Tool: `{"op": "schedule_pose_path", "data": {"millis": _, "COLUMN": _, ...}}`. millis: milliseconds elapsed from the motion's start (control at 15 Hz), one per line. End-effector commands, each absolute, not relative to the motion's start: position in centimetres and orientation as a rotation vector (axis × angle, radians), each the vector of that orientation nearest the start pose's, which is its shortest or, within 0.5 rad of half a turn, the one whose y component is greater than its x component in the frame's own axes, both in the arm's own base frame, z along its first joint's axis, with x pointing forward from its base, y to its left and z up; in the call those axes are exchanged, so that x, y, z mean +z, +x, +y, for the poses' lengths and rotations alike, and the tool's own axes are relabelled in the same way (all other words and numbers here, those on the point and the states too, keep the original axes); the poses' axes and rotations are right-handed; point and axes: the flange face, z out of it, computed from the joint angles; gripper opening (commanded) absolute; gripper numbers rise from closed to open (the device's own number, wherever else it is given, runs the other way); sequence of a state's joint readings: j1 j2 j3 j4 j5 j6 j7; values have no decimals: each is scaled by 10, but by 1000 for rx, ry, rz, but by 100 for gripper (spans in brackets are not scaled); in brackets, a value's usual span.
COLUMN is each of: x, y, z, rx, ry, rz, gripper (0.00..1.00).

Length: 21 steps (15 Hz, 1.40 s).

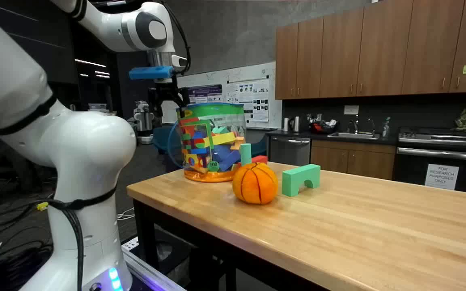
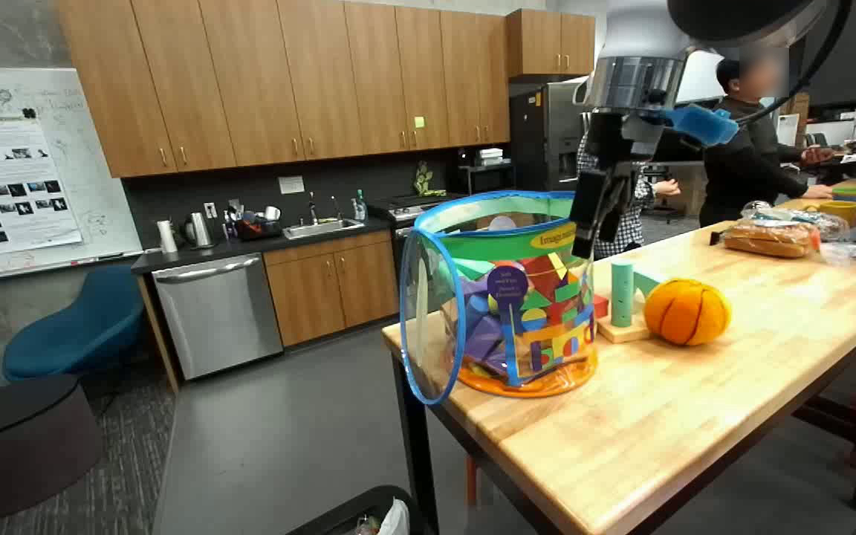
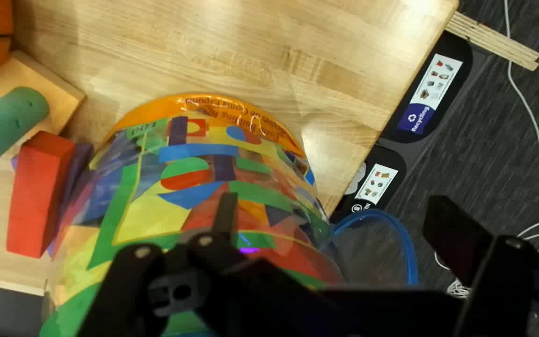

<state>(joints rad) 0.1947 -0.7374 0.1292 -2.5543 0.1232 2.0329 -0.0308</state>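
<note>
Nearest in the wrist view, the black pincer had its jaws spread wide. Just beside and below the pincer, a clear, green-banded bag of coloured blocks stood upright on the wooden table; whether the pincer touched it could not be told. A round blue-edged lid hung at the bag's side. Farther from the pincer than the bag were a red block, an orange ball, a green arch and a green cylinder upright on a pale flat block.
</note>
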Motion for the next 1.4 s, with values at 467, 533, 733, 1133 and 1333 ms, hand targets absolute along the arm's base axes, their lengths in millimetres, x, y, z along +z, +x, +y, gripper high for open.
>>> {"op": "schedule_pose_path", "data": {"millis": 467, "x": 522, "y": 330, "z": 123, "rx": -318, "ry": -3037, "rz": -439, "gripper": 100}}
{"op": "schedule_pose_path", "data": {"millis": 533, "x": 522, "y": 330, "z": 123, "rx": -318, "ry": -3037, "rz": -439, "gripper": 100}}
{"op": "schedule_pose_path", "data": {"millis": 733, "x": 522, "y": 330, "z": 123, "rx": -318, "ry": -3037, "rz": -439, "gripper": 100}}
{"op": "schedule_pose_path", "data": {"millis": 1133, "x": 522, "y": 330, "z": 123, "rx": -318, "ry": -3037, "rz": -439, "gripper": 100}}
{"op": "schedule_pose_path", "data": {"millis": 1333, "x": 557, "y": 304, "z": 111, "rx": -409, "ry": -3051, "rz": -469, "gripper": 100}}
